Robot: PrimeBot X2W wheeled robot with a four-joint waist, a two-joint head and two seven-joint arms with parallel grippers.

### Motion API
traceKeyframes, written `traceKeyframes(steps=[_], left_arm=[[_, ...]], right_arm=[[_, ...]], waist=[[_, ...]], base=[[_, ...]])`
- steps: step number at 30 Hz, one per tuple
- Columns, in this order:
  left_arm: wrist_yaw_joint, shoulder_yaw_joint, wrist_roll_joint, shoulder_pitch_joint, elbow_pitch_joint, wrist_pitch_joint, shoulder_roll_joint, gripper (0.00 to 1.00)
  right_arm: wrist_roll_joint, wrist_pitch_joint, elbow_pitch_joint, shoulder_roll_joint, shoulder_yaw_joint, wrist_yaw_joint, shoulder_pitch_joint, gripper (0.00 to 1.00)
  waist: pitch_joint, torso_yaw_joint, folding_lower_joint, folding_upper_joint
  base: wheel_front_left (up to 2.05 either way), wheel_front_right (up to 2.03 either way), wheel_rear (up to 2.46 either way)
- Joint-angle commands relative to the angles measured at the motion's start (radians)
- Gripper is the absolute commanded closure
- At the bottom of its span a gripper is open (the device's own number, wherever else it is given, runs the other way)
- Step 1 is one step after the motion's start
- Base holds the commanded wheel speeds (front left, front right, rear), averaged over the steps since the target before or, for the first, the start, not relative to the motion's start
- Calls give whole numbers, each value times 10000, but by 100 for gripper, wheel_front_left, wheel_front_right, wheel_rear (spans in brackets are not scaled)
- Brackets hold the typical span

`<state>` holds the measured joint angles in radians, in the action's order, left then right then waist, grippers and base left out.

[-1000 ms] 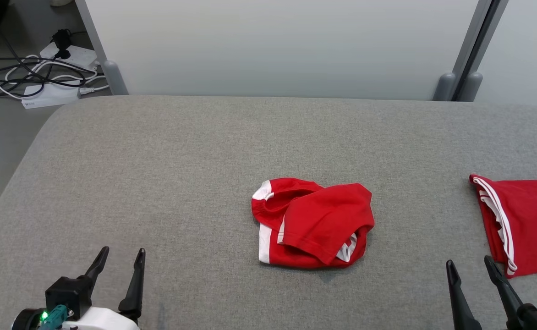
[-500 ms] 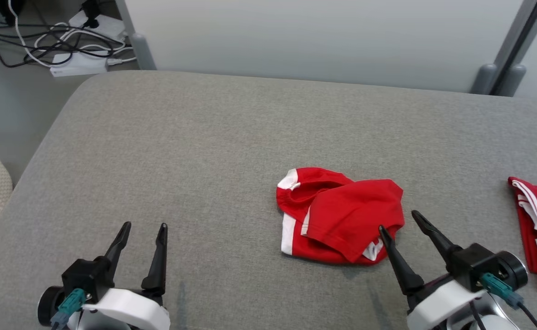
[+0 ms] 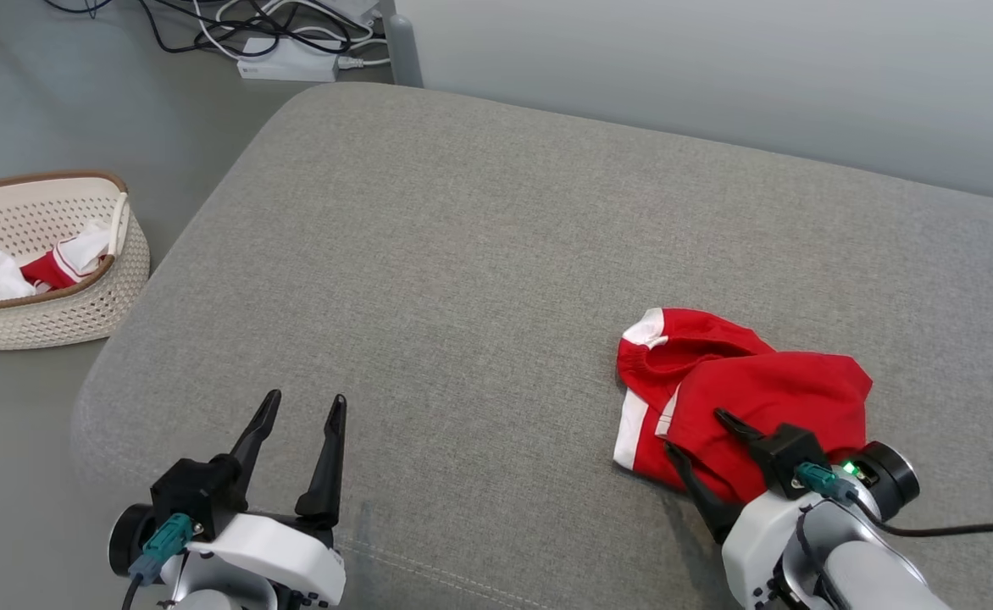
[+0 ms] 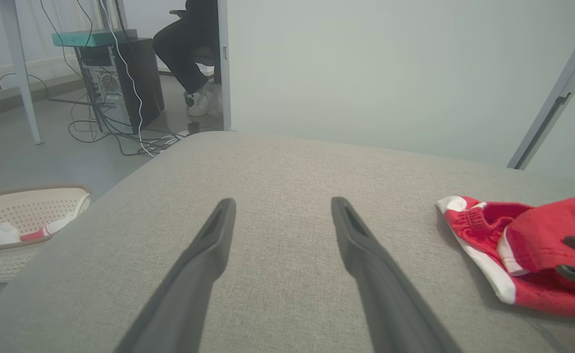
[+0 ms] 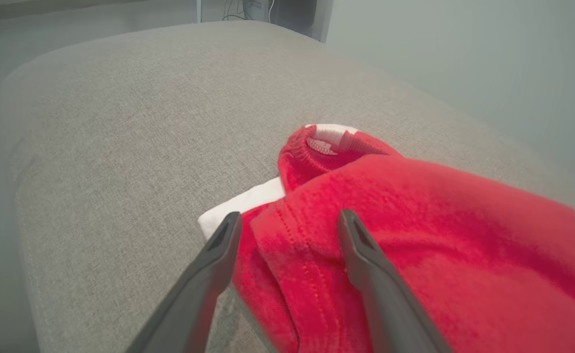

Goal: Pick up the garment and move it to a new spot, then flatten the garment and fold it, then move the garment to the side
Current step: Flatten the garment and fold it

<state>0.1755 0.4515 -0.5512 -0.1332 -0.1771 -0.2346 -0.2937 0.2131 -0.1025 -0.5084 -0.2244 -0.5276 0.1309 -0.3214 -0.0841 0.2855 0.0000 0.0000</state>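
Observation:
The garment [image 3: 759,385] is a crumpled red piece with white trim, lying on the grey padded table [image 3: 463,254] at the right. My right gripper [image 3: 693,429] is open at its near left edge. In the right wrist view the right gripper [image 5: 290,214] has one finger above the red cloth [image 5: 415,220] and the other by the white hem. My left gripper [image 3: 307,396] stands open over bare table at the lower left, well apart from the garment. The left wrist view shows the left gripper [image 4: 282,201] open, with the garment [image 4: 508,245] off to its right.
A cream basket [image 3: 56,313] holding red and white cloth stands on the floor left of the table. Cables and a power strip [image 3: 285,63] lie on the floor behind. A seated person's legs [image 4: 189,54] and a computer tower [image 4: 120,83] are beyond the table's rounded far-left corner.
The head camera has swung left, shifting the whole picture. My right gripper has moved left and down from the right of the garment to its near left edge, still open. The left gripper keeps its pose.

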Motion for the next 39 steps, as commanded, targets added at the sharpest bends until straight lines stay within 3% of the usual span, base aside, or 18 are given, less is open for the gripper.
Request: traceKeyframes(steps=[1,3,4,5,6,12,16,26,30,36,37,38,39], left_arm=[[-70,-414,48,-587,160,-137,-121,0],[-110,-444,59,-608,104,-167,-93,0],[-126,-454,75,-627,82,-180,-79,0],[-152,-447,87,-640,56,-189,-62,0],[-185,-437,96,-664,41,-198,-33,0],[-244,-551,167,-750,-67,-239,47,0],[-264,-663,213,-682,-57,-254,36,0],[-354,-797,374,-711,190,-266,36,0],[-375,-836,433,-776,266,-268,-15,0],[-377,-906,460,-871,356,-268,-121,0],[-360,-910,481,-876,356,-263,-156,0],[-344,-924,483,-881,381,-263,-170,0],[-345,-921,482,-879,400,-246,-194,0]], right_arm=[[-236,0,14,-9,-61,-2,-306,0],[-572,66,-309,121,-12,-2,-467,0],[-718,149,-482,193,35,-2,-530,20],[-849,176,-612,278,73,-2,-600,71],[-1041,179,-719,326,123,-2,-680,100],[-1196,12,-967,767,653,-2,-868,100],[-727,-406,-453,904,1328,-2,-729,100],[-434,-193,2011,616,5103,-2,878,100],[-240,37,2202,842,6328,-2,1526,100],[-26,-156,1668,1222,6998,-2,1796,100],[-42,-187,1457,1260,7146,-2,1780,57],[-33,-375,1337,1292,7239,-2,1714,0],[-17,-494,1184,1319,7351,-2,1661,0]], waist=[[-15,58,0,0],[-28,64,0,0],[-34,60,0,0],[-48,52,0,0],[-71,55,0,0],[-158,-58,0,0],[-162,-282,0,0],[-451,-1381,0,0],[-604,-1788,0,0],[-764,-2310,0,0],[-767,-2383,0,0],[-777,-2446,0,0],[-788,-2496,0,0]], base=[[0,0,0],[0,0,0],[0,0,0],[0,0,0],[0,0,0],[0,0,0],[0,0,0],[0,0,0],[0,0,0],[0,0,0],[0,0,0],[0,0,0],[0,0,0]])
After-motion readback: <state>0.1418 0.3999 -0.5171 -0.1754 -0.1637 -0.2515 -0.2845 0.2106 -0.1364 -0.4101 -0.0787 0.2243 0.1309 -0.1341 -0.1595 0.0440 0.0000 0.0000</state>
